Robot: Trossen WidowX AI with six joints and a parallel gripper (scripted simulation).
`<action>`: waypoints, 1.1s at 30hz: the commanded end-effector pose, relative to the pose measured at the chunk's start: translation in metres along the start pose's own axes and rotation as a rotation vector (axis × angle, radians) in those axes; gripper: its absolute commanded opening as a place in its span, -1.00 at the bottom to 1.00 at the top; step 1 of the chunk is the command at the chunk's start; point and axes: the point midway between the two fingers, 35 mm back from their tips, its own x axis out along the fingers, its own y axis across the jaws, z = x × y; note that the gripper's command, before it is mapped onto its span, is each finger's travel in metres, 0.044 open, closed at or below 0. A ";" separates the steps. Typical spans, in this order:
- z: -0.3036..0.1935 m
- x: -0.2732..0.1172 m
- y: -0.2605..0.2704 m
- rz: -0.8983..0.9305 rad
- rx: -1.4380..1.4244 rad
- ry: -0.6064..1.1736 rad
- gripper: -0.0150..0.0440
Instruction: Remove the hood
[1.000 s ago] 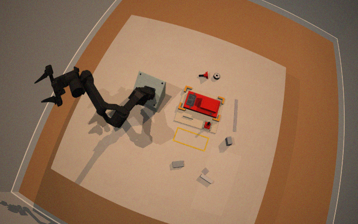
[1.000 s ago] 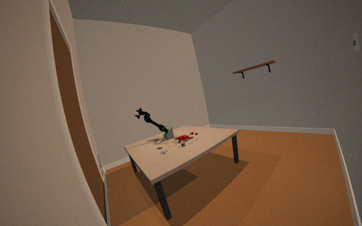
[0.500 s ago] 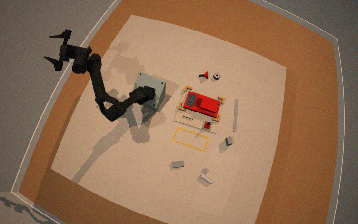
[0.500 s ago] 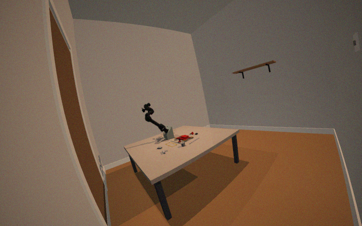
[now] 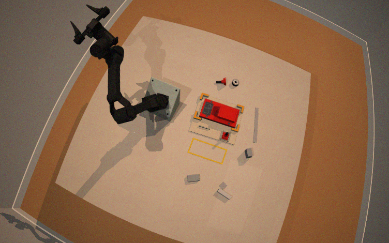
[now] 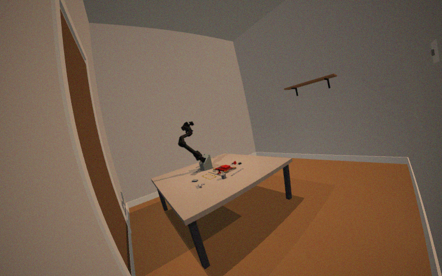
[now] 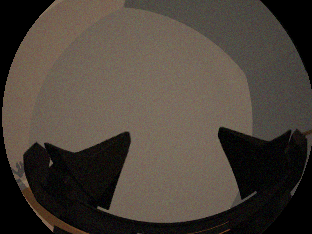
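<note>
The red toy car [image 5: 227,113] [image 6: 222,169] sits between orange corner brackets on a pale board. A dark grid-patterned part [image 5: 208,108] shows at its left end in the top view; I cannot tell whether this is the hood or an opening. No separate hood can be made out. The marked area, a yellow outline [image 5: 205,157], lies beside the board with nothing inside it. My gripper [image 5: 78,13] [image 7: 176,135] is open and empty, high up and far from the car, beyond the arm's base. The wrist view shows only walls between the fingers.
A red part with a black peg [image 5: 225,135] stands on the board near the outline. A red cone-like piece [image 5: 223,81] and a small wheel [image 5: 235,82] lie beyond the car. A long grey strip [image 5: 255,125] and grey blocks [image 5: 248,152] [image 5: 193,178] lie around.
</note>
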 end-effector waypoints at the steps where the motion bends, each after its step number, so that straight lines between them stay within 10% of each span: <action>1: 0.005 -0.007 -0.049 -0.140 0.009 0.009 1.00; 33: 0.010 -0.287 -0.367 -1.361 0.169 0.129 1.00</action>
